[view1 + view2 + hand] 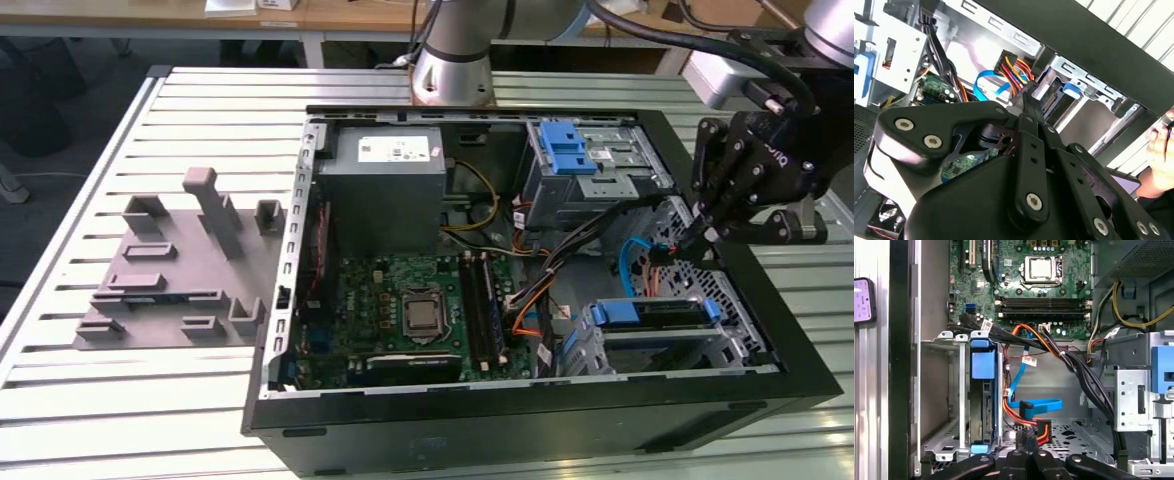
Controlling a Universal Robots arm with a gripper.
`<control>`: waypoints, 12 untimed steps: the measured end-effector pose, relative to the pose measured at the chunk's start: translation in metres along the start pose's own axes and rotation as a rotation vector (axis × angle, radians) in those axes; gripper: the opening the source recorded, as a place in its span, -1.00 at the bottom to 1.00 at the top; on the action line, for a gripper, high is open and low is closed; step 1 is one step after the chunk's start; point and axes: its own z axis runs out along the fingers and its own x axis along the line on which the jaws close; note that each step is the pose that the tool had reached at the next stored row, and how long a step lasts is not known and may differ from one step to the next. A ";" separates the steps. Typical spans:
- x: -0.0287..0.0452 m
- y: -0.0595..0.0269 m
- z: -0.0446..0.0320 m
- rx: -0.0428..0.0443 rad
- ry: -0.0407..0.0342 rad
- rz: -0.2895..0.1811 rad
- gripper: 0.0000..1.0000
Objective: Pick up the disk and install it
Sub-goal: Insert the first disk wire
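Observation:
The disk, silver with a blue bracket, sits edge-up in the lower drive bay at the case's near corner on the exterior view's right. In the first wrist view the disk stands in its metal bay with the blue bracket end showing. My gripper hangs inside the case by its wall on the exterior view's right, a short way beyond the disk. Its black fingers are together in both wrist views, and the gripper sits beside the red-and-orange cable plug. In the second wrist view my gripper points at the coloured wires.
A grey power supply box, the green motherboard and a blue-latched drive cage fill the open case. Black cable bundles and a blue flat cable cross its floor. A grey fixture lies on the slatted table. A hand shows outside the case.

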 end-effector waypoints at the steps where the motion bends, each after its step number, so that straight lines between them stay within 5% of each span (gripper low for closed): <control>1: -0.0001 -0.0005 0.0000 -0.0001 0.0007 0.001 -0.79; 12: -0.0052 -0.0019 0.0034 -0.0107 0.0037 0.051 -0.50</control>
